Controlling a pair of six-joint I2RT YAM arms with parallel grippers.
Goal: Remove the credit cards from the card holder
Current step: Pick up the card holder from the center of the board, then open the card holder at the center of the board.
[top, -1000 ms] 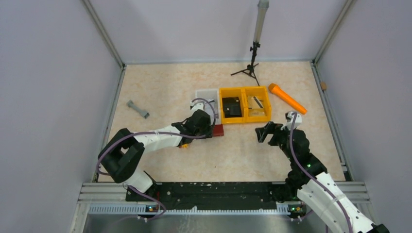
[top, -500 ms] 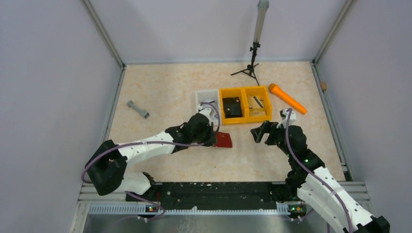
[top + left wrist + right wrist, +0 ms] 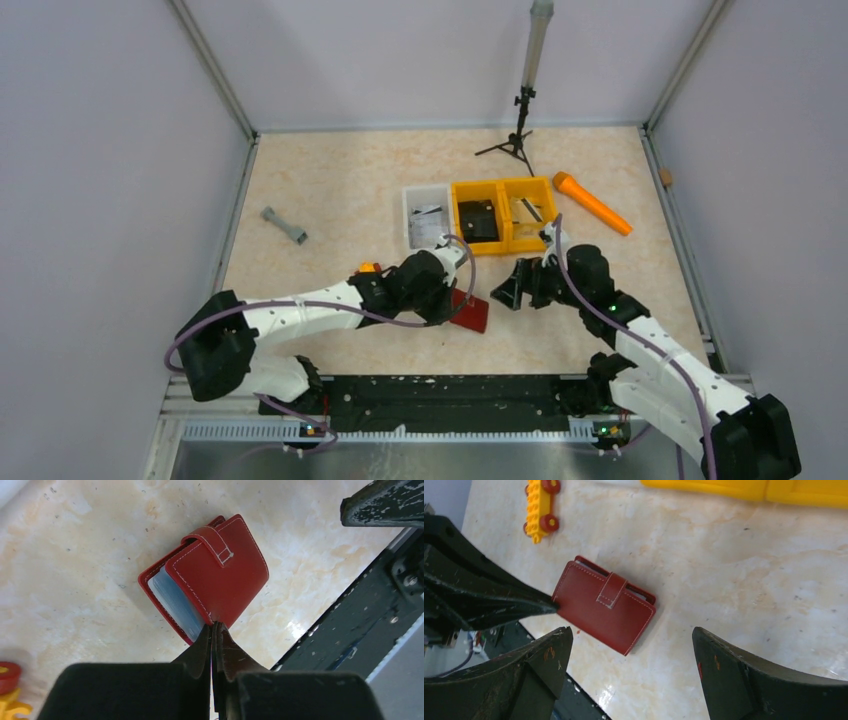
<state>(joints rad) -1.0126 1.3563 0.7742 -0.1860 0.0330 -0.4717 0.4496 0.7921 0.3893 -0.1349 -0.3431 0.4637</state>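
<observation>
Table: pale marbled top [image 3: 330,190] inside grey walls, both arms reaching toward its middle.
Left gripper [image 3: 215,628]: clenched, fingertips pinching one corner of the card holder [image 3: 220,575], seemingly on the front cover alone.
Card holder: dark red, folded, strap tab down over the cover; between the two grippers, whether lifted or resting I cannot tell.
Credit cards: inside, I judge; a pale bluish edge [image 3: 175,602] shows between the covers, card or sleeve I cannot tell.
Right gripper [image 3: 630,635]: released, jaws spread wide, poised just beside the holder, not touching.
Nearby: yellow-and-red toy block [image 3: 541,510] close to the left arm; yellow bins [image 3: 503,215] beyond.
Risk: so slight a corner pinch could let the holder twist or slip out when my right fingers press it.
Risk: with the strap shut, tugging would drag the whole holder rather than free the cards.
</observation>
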